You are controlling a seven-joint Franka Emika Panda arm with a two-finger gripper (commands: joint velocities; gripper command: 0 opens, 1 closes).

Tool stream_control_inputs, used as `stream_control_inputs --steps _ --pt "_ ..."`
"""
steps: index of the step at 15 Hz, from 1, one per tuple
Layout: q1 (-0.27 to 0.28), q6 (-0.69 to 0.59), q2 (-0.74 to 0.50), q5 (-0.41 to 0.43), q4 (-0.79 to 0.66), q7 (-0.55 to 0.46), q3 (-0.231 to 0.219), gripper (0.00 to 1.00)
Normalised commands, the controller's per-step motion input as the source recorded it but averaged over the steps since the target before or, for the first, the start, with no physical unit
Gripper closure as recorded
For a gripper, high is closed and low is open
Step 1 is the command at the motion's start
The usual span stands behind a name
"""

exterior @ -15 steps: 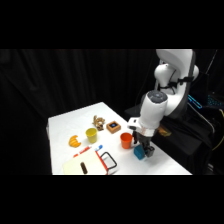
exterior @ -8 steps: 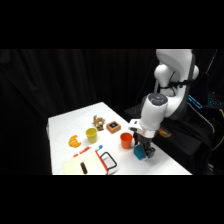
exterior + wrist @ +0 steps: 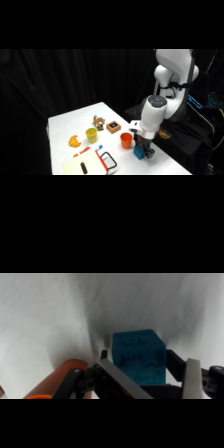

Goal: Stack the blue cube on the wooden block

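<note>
My gripper (image 3: 145,374) is around the cube (image 3: 138,356), fingers on both sides; I cannot tell if they press it. I should close firmly, lift straight, then go far-left to the block (image 3: 113,127), clear of the cup (image 3: 126,140).

Lab: black curtains (image 3: 75,80) behind white table (image 3: 65,125).

text: none readable | blue cube (image 3: 138,358): raised marks on its faces, too blurred to read as letters or numbers | wooden block (image 3: 113,127): dark square on top, no lettering made out | labels, brands, numbers: none legible in either view
</note>
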Motion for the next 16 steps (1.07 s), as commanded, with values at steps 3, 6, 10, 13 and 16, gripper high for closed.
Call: stream_control_inputs --steps 3,6,10,13,16 --pt "0.167 0.13 0.01 0.102 0.0 -0.03 -0.132 0.61" --pt "0.156 0.08 -0.03 0.091 -0.01 -0.03 -0.111 0.69" --pt "0.139 -0.08 -0.22 0.082 -0.06 -0.07 -0.063 0.74" --pt "0.11 -0.29 -0.38 0.017 -0.06 -0.06 -0.044 0.74" --pt "-0.019 -0.38 -0.39 -0.056 -0.03 -0.05 0.046 0.74"
